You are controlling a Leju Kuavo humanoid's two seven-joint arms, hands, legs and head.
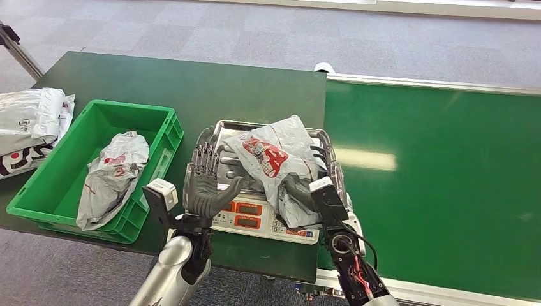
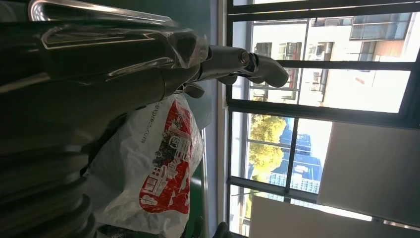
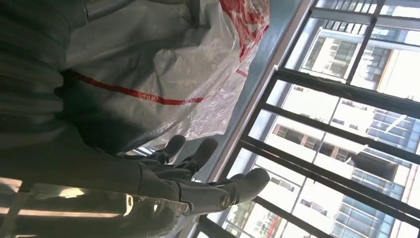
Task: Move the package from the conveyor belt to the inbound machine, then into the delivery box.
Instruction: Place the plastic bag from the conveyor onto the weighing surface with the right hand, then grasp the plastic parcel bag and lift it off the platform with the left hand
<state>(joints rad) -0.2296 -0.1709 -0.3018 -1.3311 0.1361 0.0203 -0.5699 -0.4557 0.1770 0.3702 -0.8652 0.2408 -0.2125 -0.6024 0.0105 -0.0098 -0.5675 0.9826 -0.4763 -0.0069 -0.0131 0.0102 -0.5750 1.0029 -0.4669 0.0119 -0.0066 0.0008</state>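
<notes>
A white and grey plastic package (image 1: 274, 153) with a red print lies on the steel tray (image 1: 223, 129) of the inbound machine, a scale with orange displays (image 1: 250, 215). My left hand (image 1: 205, 182) stands upright at the tray's left side, fingers spread, palm facing the package (image 2: 153, 168), a little apart from it. My right hand (image 1: 316, 188) is at the package's right edge. Its thumb lies on the front of the bag and its fingers (image 3: 218, 193) reach straight along behind it, loosely, with a gap to the plastic (image 3: 163, 64).
A green delivery crate (image 1: 161, 137) stands left of the scale with another grey bag (image 1: 115, 175) inside. More bagged parcels (image 1: 29, 124) lie at the far left of the dark table. The green conveyor belt (image 1: 434, 172) runs to the right.
</notes>
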